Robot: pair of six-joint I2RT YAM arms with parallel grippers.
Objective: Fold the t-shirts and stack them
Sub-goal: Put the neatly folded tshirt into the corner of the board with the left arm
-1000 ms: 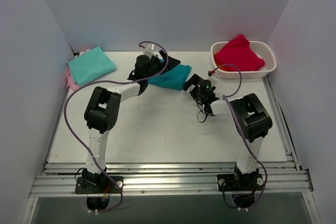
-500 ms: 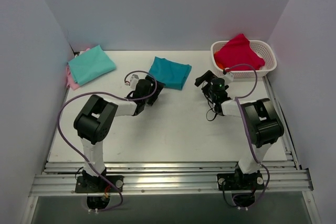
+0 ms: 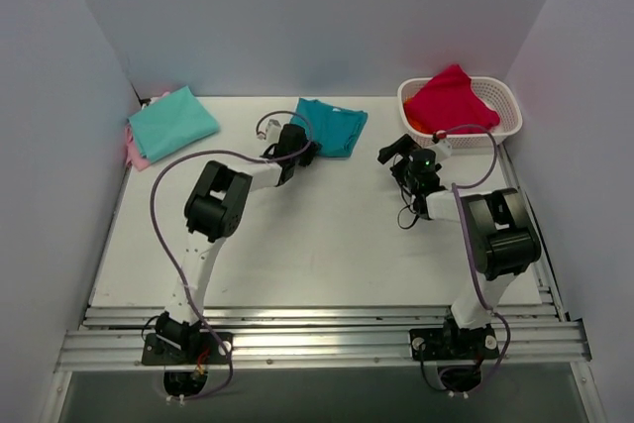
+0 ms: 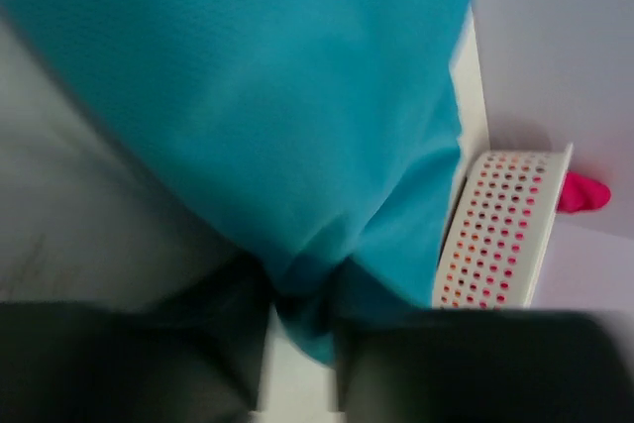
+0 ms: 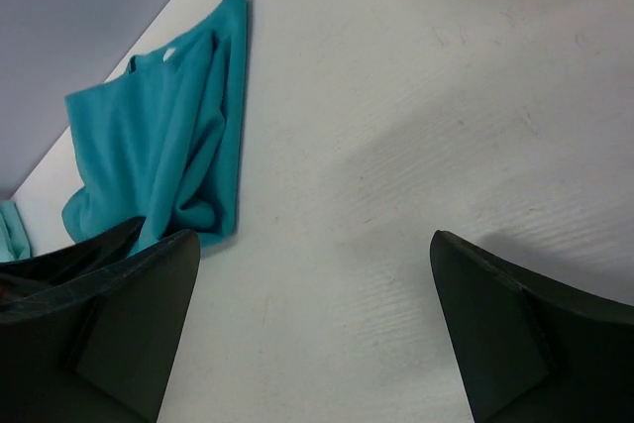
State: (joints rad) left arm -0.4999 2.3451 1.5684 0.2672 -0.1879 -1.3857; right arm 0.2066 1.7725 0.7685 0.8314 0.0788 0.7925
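A deep teal t-shirt (image 3: pixel 335 129) lies folded at the back middle of the table. My left gripper (image 3: pixel 296 143) is shut on its near-left edge; in the left wrist view the teal t-shirt (image 4: pixel 297 126) bunches into a pinch between the dark fingers (image 4: pixel 198 344). My right gripper (image 3: pixel 400 152) stands open to the shirt's right, apart from it, with bare table between its fingertips (image 5: pixel 149 304). The right wrist view shows the teal t-shirt (image 5: pixel 163 156) off to its left. A mint-green t-shirt (image 3: pixel 171 122) lies folded at the back left on a pink t-shirt (image 3: pixel 134 152).
A white perforated basket (image 3: pixel 505 124) at the back right holds a red-pink cloth (image 3: pixel 451 98); the basket (image 4: pixel 500 230) also shows in the left wrist view. Walls close in the table at the left, back and right. A metal rail runs along the near edge.
My left gripper has moved forward to the teal t-shirt's near-left edge and shut on it, nudging the shirt slightly back and right. My right gripper has drifted right and stayed open.
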